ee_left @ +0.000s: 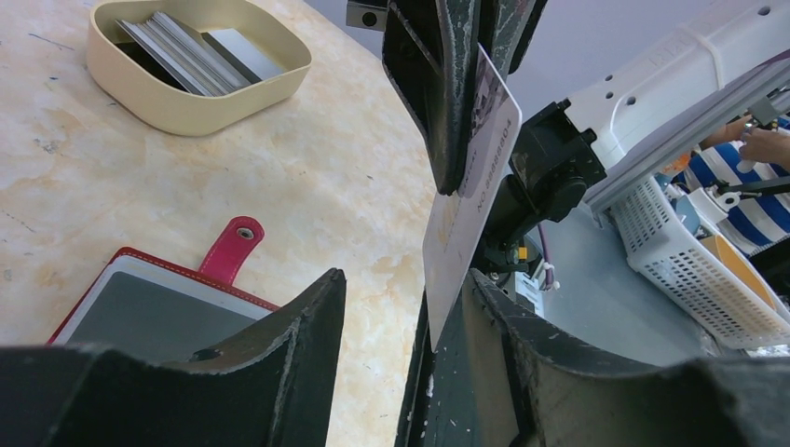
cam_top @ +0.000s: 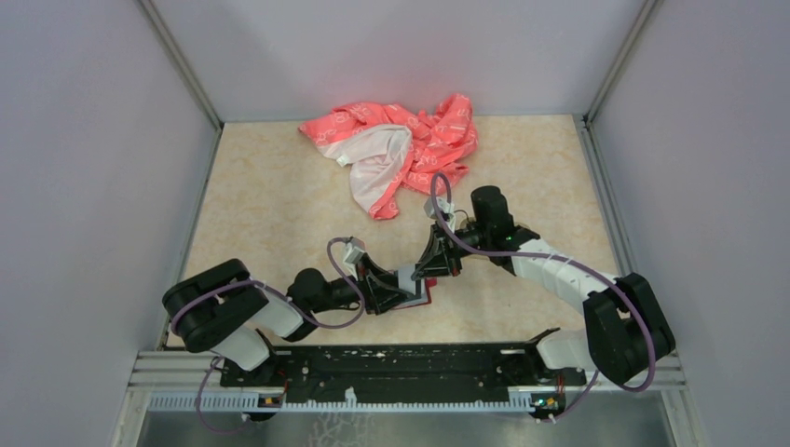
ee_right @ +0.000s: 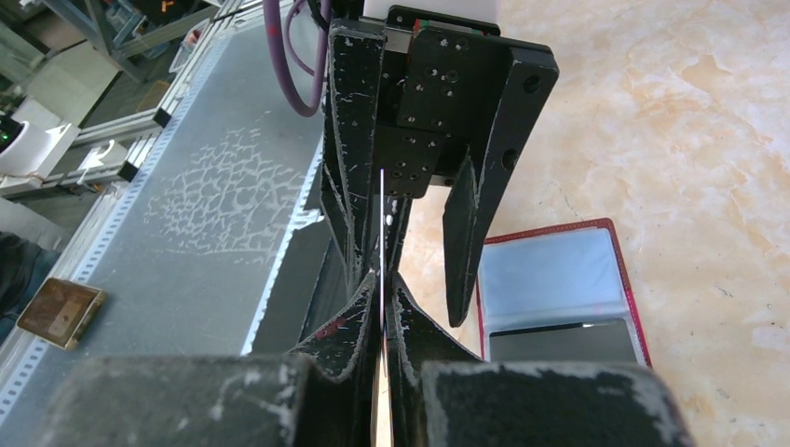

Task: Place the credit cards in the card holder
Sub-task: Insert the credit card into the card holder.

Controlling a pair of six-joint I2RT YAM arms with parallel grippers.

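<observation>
My right pincer (ee_right: 382,293) is clamped tight on a thin pale-faced credit card (ee_left: 463,219), holding it upright on edge. My left pincer (ee_left: 405,284) stands with its jaws apart, astride the card's lower end. The dark red folding card holder (ee_left: 154,312) lies open on the marbled beige tabletop (ee_left: 354,177) just beside both pincers, grey-blue pockets up. More pale cards (ee_left: 182,42) sit in an oval beige tray (ee_left: 186,116) farther off.

Scuffed matt black plastic right claw (ee_right: 383,296), red leather-look card holder (ee_left: 158,315) with glossy pockets (ee_right: 550,265), smooth beige plastic tray (ee_left: 191,114).
</observation>
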